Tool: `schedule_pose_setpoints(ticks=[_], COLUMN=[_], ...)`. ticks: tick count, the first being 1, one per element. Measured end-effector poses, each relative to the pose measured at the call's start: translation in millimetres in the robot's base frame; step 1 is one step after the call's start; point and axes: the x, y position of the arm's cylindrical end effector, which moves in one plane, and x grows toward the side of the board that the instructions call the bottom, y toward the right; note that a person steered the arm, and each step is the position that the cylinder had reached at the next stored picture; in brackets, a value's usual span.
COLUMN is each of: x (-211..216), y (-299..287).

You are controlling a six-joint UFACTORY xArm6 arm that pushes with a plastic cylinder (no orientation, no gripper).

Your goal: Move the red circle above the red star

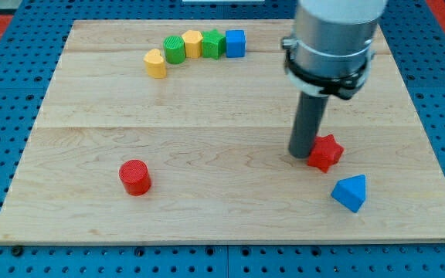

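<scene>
The red circle (135, 177) is a short red cylinder lying at the board's lower left. The red star (325, 152) lies at the lower right. My tip (300, 154) rests on the board right against the star's left side, far to the right of the circle. The arm's grey body hangs above it at the view's top right.
A blue triangle (351, 192) lies just below and right of the star. Along the top run a yellow heart (155, 63), a green circle (174, 49), a yellow hexagon (192, 43), a green block (212, 44) and a blue cube (235, 43). The wooden board (207, 108) sits on blue pegboard.
</scene>
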Motion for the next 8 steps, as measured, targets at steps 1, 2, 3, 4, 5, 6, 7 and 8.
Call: schedule_pose_setpoints(ticks=[1,2,3,4,5,6,7,8], x=[-2,-2,17,98,105,69,13,-19], y=[13,-47,-153,-130,-213,-266,-268,-210])
